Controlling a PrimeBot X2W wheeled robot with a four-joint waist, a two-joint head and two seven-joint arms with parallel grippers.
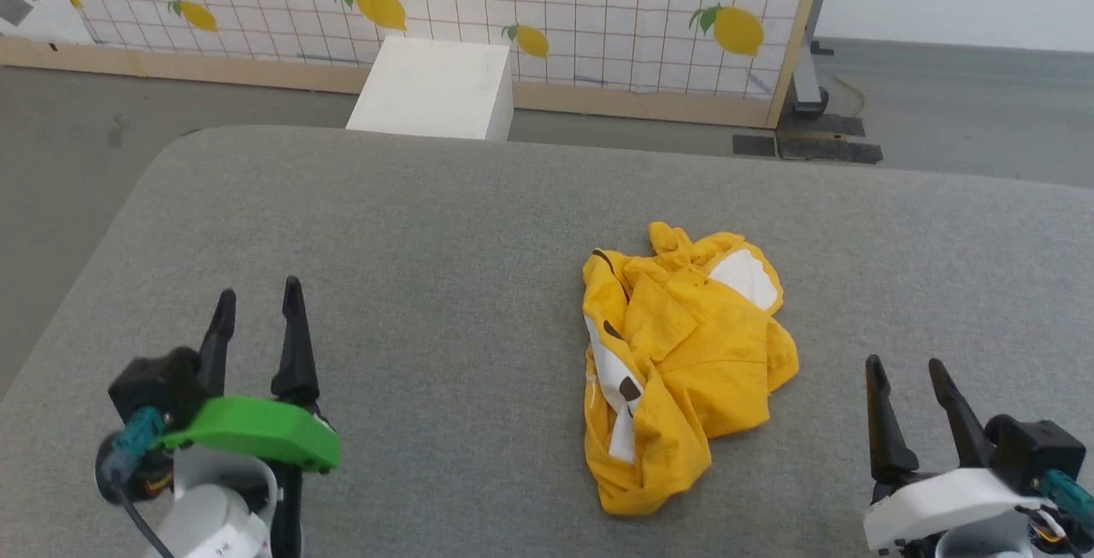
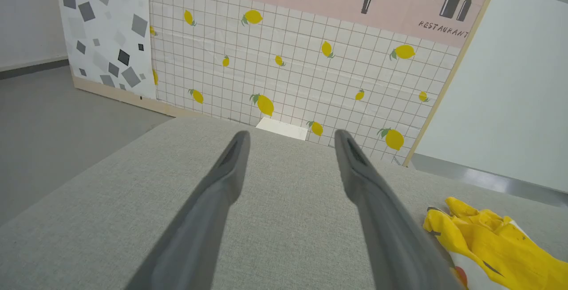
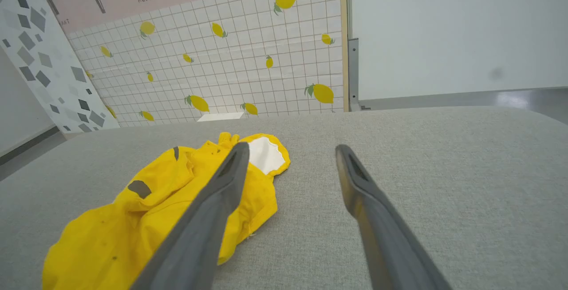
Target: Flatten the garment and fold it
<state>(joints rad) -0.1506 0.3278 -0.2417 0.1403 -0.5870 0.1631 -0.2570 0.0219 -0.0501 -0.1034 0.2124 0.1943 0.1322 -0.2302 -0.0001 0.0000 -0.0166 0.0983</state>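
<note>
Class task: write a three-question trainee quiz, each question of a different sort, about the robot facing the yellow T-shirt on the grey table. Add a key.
1. True or false: the T-shirt lies spread flat on the table.
2. Which is nearer the T-shirt? A: left gripper. B: right gripper.
3. Fill in: both grippers are ____ and hold nothing.

Key: 1 false, it lies crumpled in a heap; 2 B; 3 open.
</note>
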